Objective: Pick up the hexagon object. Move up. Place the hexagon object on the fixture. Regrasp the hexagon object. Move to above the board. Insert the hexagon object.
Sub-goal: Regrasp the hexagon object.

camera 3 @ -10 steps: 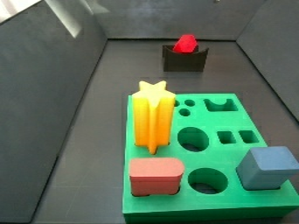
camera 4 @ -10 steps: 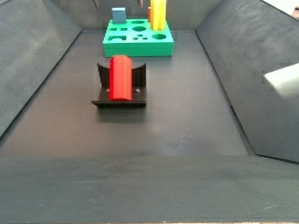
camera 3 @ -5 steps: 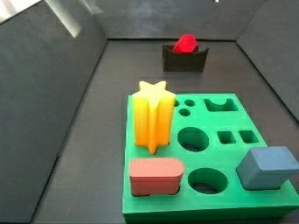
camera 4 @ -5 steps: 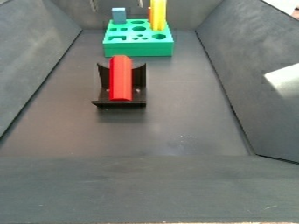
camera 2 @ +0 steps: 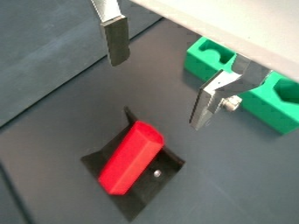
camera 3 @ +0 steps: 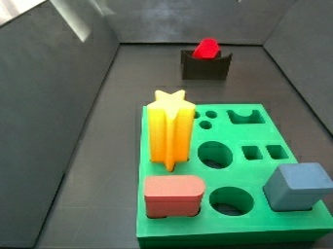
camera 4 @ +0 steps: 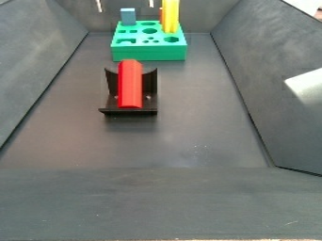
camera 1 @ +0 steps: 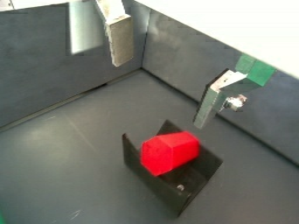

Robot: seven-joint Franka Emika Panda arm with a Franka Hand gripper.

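The hexagon object [camera 4: 130,85] lies lengthwise in the notch of the fixture [camera 4: 127,105], its hexagonal end face toward the camera in a wrist view [camera 1: 170,152]; resting in that cradle keeps the red rod from rolling and leaves its long sides bare, which looks like the reason it sits there: the jaws can take a fresh hold from a better angle before insertion. The gripper [camera 2: 162,76] hangs above the fixture, spread wide and pinching nothing, with 1 finger [camera 2: 114,39] on one side of the rod and 1 [camera 2: 212,100] on the other, both well clear of it; in one side view just its fingertips show at the top edge. By my reading, the placing step is done and the regrasp not yet begun. The board [camera 3: 236,231] lies well apart from the fixture, near in a side view and far in the other. Counting: 1 red hexagon rod, 1 fixture, 1 green board, and on the board 3 pieces already seated, namely 1 yellow star [camera 3: 170,129], 1 salmon-pink block [camera 3: 172,195] and 1 blue block [camera 3: 298,187]. About 7 holes of the board show open, and which takes the hexagon cannot be told.
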